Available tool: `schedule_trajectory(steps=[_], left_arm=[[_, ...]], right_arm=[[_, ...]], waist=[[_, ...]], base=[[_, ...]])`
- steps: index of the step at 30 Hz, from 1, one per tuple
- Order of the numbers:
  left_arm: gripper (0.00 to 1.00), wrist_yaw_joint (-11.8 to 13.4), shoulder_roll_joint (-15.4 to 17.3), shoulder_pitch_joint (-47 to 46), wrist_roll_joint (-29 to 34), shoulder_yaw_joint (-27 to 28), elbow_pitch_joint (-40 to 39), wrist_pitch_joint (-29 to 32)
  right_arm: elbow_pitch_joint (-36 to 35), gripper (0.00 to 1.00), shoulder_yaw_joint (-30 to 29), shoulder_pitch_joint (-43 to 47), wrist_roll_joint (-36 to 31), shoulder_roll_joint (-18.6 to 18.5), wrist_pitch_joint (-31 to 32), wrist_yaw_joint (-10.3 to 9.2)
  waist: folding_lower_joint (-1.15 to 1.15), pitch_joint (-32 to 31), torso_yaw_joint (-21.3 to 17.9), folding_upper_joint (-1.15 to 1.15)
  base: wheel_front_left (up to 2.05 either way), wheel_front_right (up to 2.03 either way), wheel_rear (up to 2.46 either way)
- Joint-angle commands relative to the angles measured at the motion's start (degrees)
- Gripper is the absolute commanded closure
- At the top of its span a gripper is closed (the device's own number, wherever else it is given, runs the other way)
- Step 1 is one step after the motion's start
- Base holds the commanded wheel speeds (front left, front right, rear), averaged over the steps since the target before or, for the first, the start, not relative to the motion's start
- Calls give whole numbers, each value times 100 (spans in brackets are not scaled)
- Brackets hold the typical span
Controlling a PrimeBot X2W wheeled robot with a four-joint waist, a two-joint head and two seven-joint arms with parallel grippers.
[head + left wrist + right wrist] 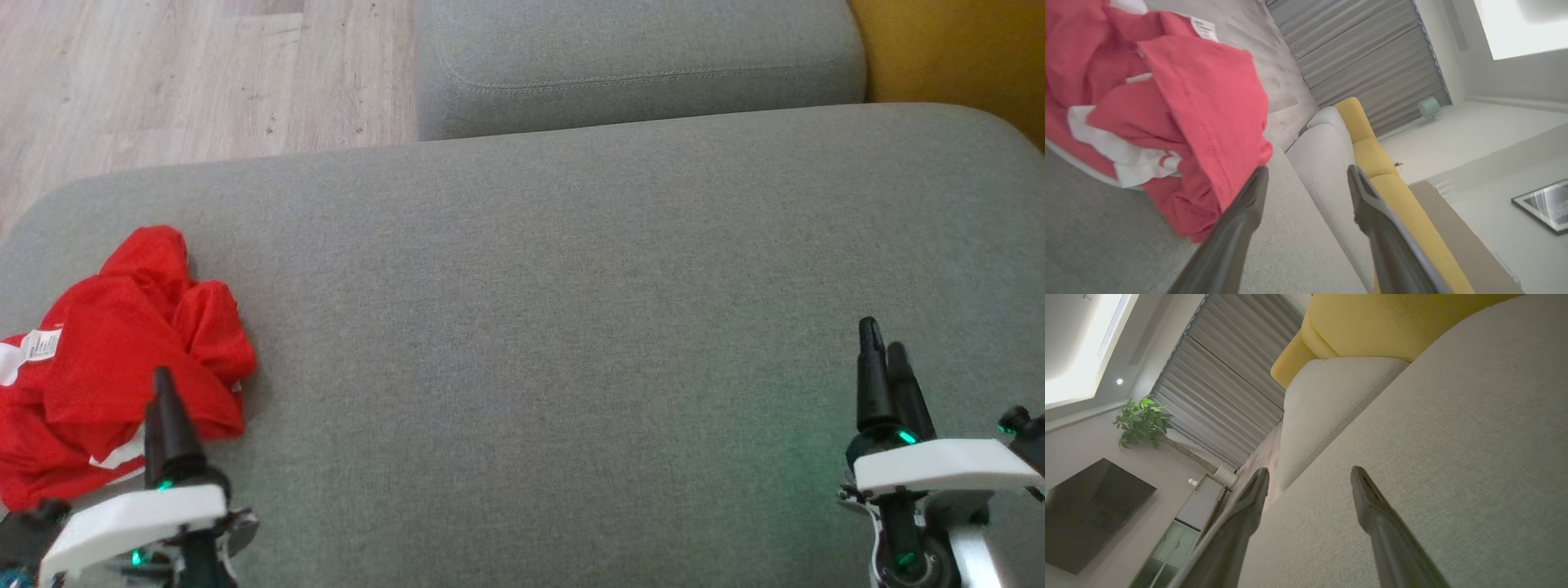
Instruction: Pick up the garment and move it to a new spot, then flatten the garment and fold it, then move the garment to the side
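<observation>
1. garment [122, 359], red with white bands and a white label [39, 345], lies crumpled at the left edge of the grey cushion [539, 327], toward its near-left corner; whether any of it hangs over that edge cannot be told
2. left gripper [1308, 169] hovers at the heap's near side, fingers spread with nothing between them; in the left wrist view one finger lies close by a red fold, touching or not i cannot tell
3. right gripper [882, 336] sits toward the near-right corner, well apart from the garment, fingers parted and empty over bare fabric
4. likely slip: a pinch on the top fold alone; the bunched layers would unroll and trail, and so close to the left edge the cloth could slide off toward the wooden floor [163, 73]
5. second slip: closing too low, so the fingers catch the cushion's cover along with the cloth and the lift drags
6. around: a second grey cushion [637, 65] beyond the far edge, a yellow seat [955, 49] past the far-right corner; the cushion's wide middle looks a fair new spot, and nothing visible stands between it and the heap
</observation>
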Motion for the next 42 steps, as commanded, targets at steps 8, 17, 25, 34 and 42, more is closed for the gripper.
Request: schedule_trajectory(steps=[8, 17, 25, 34, 42], left_arm=[[0, 145, 69, -121, 1402, -422, -503, -188], [0, 331, 120, -116, 2716, -905, -590, -356], [0, 643, 340, -180, 3472, -1271, -624, -491], [0, 1049, 717, -251, 4237, -1993, -509, -642], [0, 1323, 915, -325, 4651, -2409, -444, -759]], right_arm=[[-238, 0, 223, -325, -950, -32, -206, 23], [-245, 0, 337, -350, -1920, -35, -375, 27], [-373, 0, 435, -367, -2685, -37, -511, 30], [-424, 0, 597, -327, -3474, -40, -662, 33], [-414, 0, 679, -314, -4067, -42, -781, 35]], waist=[[0, 16, -6, 0], [0, 49, 1, 0], [0, 84, 3, 0], [0, 65, -39, 0], [0, 57, -64, 0]], base=[[0, 0, 0], [0, 0, 0], [0, 0, 0], [0, 0, 0], [0, 0, 0]])
